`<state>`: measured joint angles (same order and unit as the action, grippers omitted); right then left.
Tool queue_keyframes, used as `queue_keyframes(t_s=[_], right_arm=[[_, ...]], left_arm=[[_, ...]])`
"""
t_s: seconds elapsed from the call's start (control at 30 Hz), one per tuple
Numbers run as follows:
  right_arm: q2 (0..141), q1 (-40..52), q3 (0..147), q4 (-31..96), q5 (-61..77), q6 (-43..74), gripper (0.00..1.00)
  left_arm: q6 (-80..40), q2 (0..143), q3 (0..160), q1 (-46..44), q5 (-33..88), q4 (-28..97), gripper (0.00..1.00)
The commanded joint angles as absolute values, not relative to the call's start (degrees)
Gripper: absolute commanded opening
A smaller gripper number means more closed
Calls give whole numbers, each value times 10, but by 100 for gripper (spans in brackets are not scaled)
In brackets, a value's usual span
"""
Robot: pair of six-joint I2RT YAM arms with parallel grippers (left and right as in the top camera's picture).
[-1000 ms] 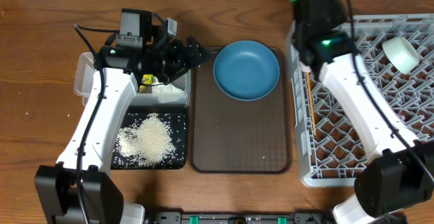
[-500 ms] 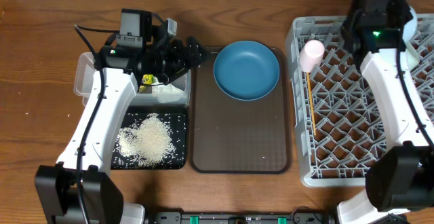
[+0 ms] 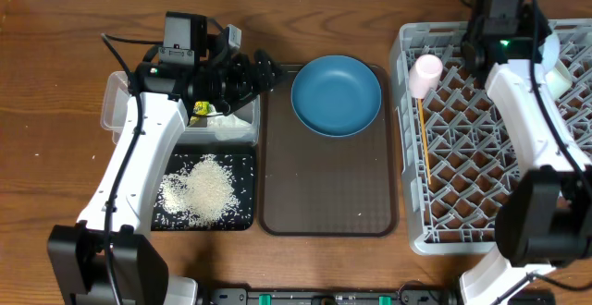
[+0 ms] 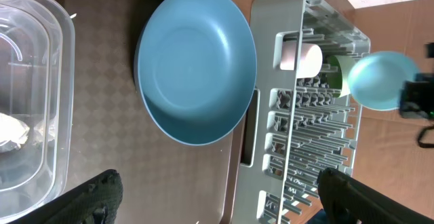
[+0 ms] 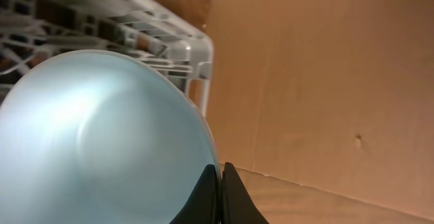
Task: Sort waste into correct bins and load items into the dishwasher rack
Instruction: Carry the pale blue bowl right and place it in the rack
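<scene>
My right gripper (image 5: 218, 178) is pinched shut on the rim of the light-blue bowl (image 5: 102, 142), holding it over the upper right corner of the dishwasher rack (image 3: 462, 203) in the overhead view. My left gripper (image 4: 218, 183) is spread wide and empty at upper left of centre, where the clear tub (image 4: 41, 115) meets the brown tray (image 3: 324, 194). The dark-blue plate (image 3: 336, 94) sits on that tray's top end, and the pink cup (image 3: 426, 72) lies in the rack's upper left.

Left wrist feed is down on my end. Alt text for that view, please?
A dark-blue plate lies on the brown tray at centre, the clear tub with a white napkin to its left. At right, the grey rack holds a pink cup, a light-blue bowl beyond it; the left gripper's jaws stand wide open below.
</scene>
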<state>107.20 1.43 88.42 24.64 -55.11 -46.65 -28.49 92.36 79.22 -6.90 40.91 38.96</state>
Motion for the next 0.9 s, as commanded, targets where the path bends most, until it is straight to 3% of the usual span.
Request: queue_keyframes(t_s=[0.0, 0.27, 0.67, 0.87], right_arm=[[1088, 31, 880, 246, -564, -468, 1], [1127, 47, 880, 251, -603, -473, 1], [1149, 53, 880, 168, -688, -617, 1], [1150, 63, 880, 168, -672, -604, 1]], left_arm=[[-285, 917, 796, -68, 404, 390, 94], [-285, 917, 796, -68, 404, 390, 94], [-285, 917, 796, -68, 404, 390, 95], [-285, 917, 796, -68, 404, 390, 94]])
